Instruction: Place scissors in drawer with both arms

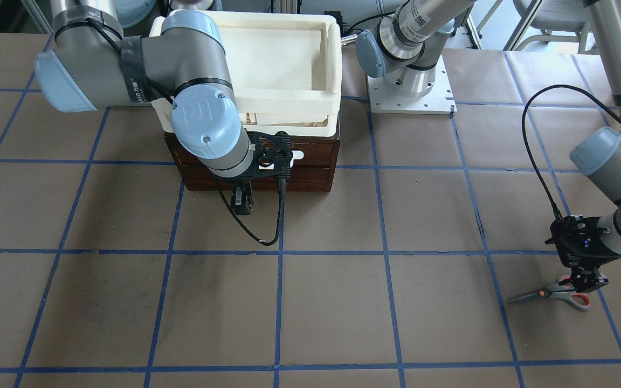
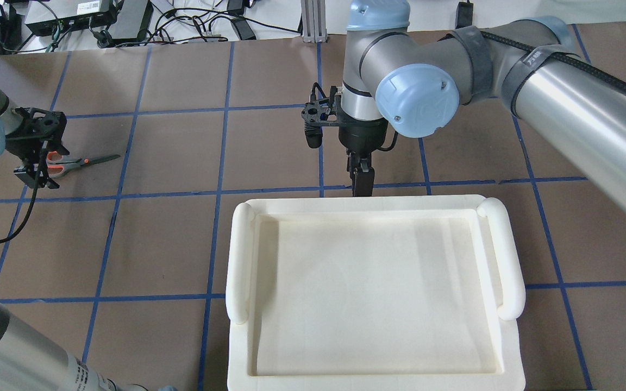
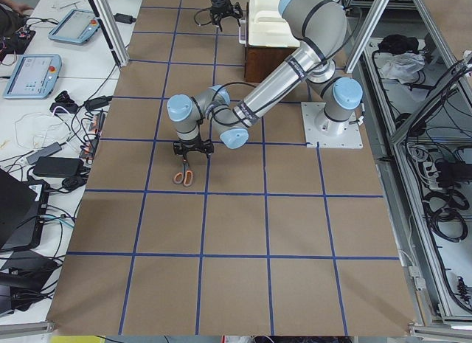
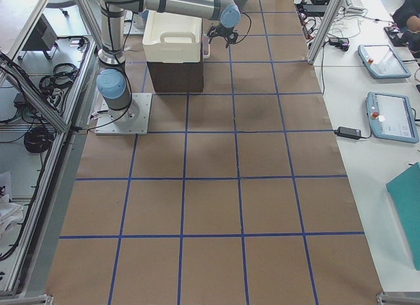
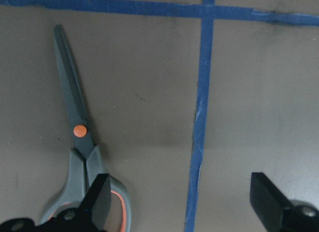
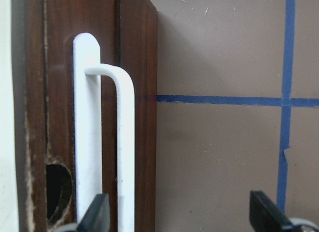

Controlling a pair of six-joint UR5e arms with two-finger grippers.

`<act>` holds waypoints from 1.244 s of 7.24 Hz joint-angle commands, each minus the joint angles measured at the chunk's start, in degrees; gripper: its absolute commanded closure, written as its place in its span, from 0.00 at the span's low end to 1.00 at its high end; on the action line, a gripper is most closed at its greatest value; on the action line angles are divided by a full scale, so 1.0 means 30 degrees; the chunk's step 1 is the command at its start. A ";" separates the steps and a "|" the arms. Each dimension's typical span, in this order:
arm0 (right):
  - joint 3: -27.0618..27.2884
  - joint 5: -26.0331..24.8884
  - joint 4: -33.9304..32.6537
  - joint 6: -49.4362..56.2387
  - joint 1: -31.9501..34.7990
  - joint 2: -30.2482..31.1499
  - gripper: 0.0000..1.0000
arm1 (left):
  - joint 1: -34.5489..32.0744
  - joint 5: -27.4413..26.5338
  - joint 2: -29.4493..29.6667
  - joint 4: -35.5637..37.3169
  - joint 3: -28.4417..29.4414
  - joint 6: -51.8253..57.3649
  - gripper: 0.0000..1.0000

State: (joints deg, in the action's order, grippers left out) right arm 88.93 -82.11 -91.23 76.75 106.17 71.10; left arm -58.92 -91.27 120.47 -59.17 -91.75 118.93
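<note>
The scissors [image 1: 553, 293] lie flat on the brown table paper, blades closed; they also show in the overhead view [image 2: 74, 163] and the left wrist view [image 5: 79, 132]. My left gripper [image 1: 582, 280] hangs open just above their handles, one finger [image 5: 99, 202] over the orange-lined grip. The dark-brown drawer [image 1: 310, 161] is closed under the cream tray. My right gripper [image 1: 243, 202] is open at the drawer front. The white bar handle [image 6: 124, 142] stands between its fingers, close to the left finger [image 6: 97, 217].
The cream-white plastic tray [image 1: 332, 54] sits on top of the drawer cabinet and hides it in the overhead view [image 2: 239, 260]. An arm's base plate [image 1: 410, 89] stands beside the cabinet. Blue tape lines cross the table paper.
</note>
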 commanded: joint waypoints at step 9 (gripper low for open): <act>0.0502 -0.0549 0.0235 -0.0153 0.0499 -0.0438 0.07 | 0.0041 0.0597 0.2381 0.1531 0.1052 0.1430 0.04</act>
State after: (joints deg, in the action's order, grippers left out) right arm 90.35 -83.67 -90.49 76.38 107.59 69.67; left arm -58.88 -89.59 127.05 -55.04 -88.34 122.43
